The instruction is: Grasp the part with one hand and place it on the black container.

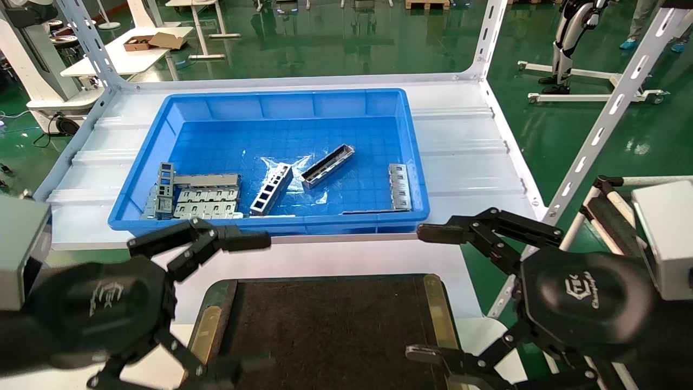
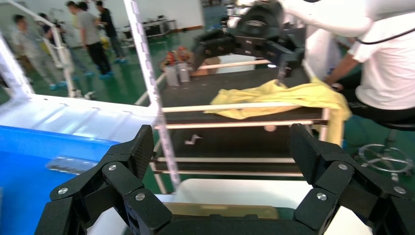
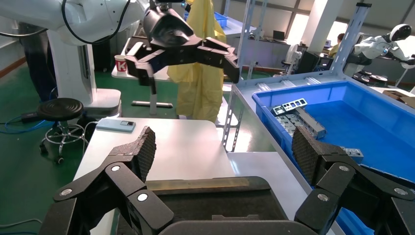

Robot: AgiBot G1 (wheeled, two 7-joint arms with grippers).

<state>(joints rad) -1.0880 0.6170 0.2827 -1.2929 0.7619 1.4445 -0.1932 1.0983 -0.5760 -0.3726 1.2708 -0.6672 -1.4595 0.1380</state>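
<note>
A: Where does the part (image 1: 327,165) lie?
B: It rests on the floor of the blue bin (image 1: 269,100), angled, right of the middle. Just to its left lies a thicker bar with square holes (image 1: 270,189), close beside it but not clearly touching.

A: And the rest of the bin?
B: Flat slotted plates (image 1: 206,201) are heaped at the near left corner, and one more plate (image 1: 399,186) sits against the right wall.

A: What of the black container (image 1: 325,325)?
B: It sits on the white table (image 1: 335,257) nearer the robot than the bin, with brass strips along its short sides; nothing shows on the part of it in view.

A: The grippers?
B: The left gripper (image 1: 216,303) hangs over the container's left edge, fingers spread wide, holding nothing. The right gripper (image 1: 427,292) hangs over the right edge, likewise spread and empty. Both wrist views show the same wide gap between the finger pads (image 2: 139,149) (image 3: 144,147).
</note>
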